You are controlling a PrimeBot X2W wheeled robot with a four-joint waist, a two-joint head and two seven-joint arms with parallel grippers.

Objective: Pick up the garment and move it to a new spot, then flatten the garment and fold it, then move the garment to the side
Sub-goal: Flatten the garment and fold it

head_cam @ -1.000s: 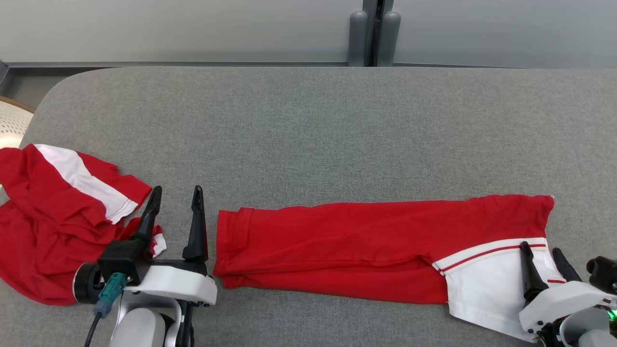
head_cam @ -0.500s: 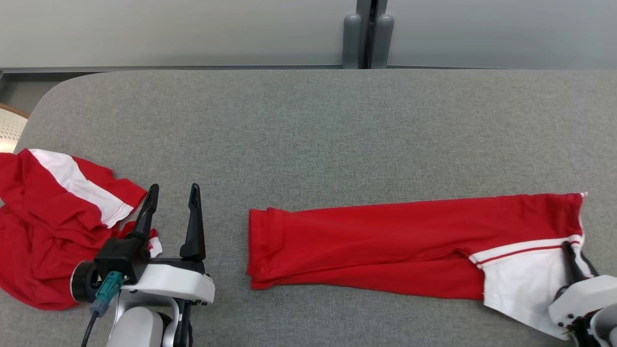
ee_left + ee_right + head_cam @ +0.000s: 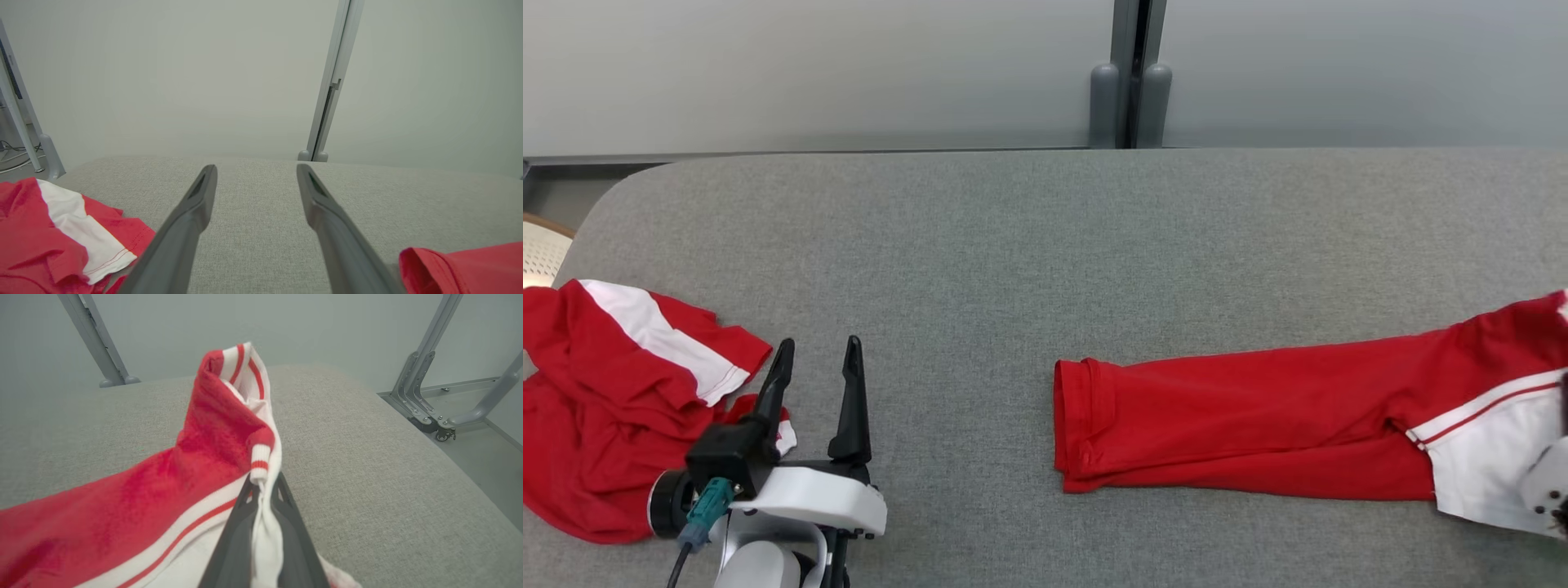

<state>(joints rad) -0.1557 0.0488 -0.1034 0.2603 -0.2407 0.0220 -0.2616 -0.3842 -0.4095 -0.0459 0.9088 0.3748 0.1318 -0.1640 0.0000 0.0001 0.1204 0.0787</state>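
One red-and-white garment [image 3: 1258,425] sits pinched in the right pincer [image 3: 264,485].

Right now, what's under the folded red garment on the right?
The folded red garment lies on the grey table, visible along its edges. Its lower layers and the table beneath are covered. The right gripper pinches its white end, which bunches upward.

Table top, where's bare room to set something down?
Free: the whole far strip of the grey table along the wall, and the gap between the left gripper and the folded garment. Crowded: near left, around the crumpled garment.
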